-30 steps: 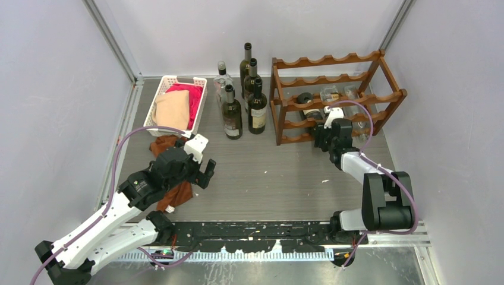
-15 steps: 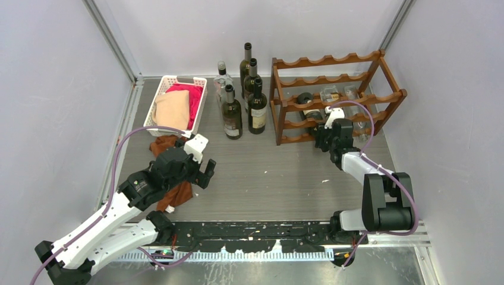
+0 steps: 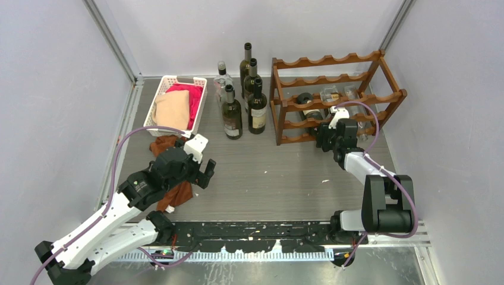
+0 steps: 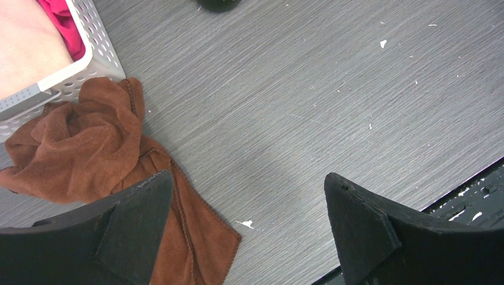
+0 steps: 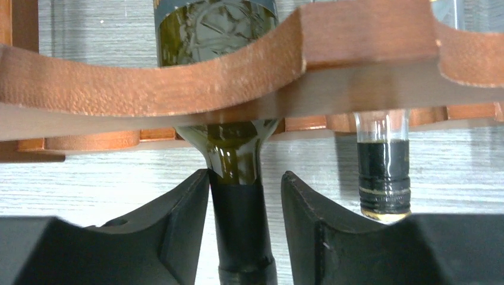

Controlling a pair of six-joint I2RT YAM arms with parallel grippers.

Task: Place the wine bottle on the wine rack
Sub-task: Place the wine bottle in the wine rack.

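Observation:
The reddish-brown wine rack (image 3: 333, 59) stands at the back right. A dark green wine bottle (image 5: 217, 24) lies in its lower tier, body behind the scalloped rail (image 5: 148, 89) and neck pointing out toward me. My right gripper (image 5: 245, 178) straddles that neck. The left fingertip touches the neck near the shoulder, and a gap shows beside the right finger, so the jaws are open and loose around it. From above, the right gripper (image 3: 328, 133) sits at the rack's front. My left gripper (image 4: 246, 178) hangs wide open over the table, holding nothing.
A clear bottle with a black cap (image 5: 383, 172) lies in the slot to the right. Several bottles (image 3: 243, 101) stand left of the rack. A white basket (image 3: 163, 86) of cloths sits at the back left, and a brown cloth (image 4: 89, 142) lies under the left gripper.
The right gripper has shifted slightly to the right along the rack's front. The left arm has not moved.

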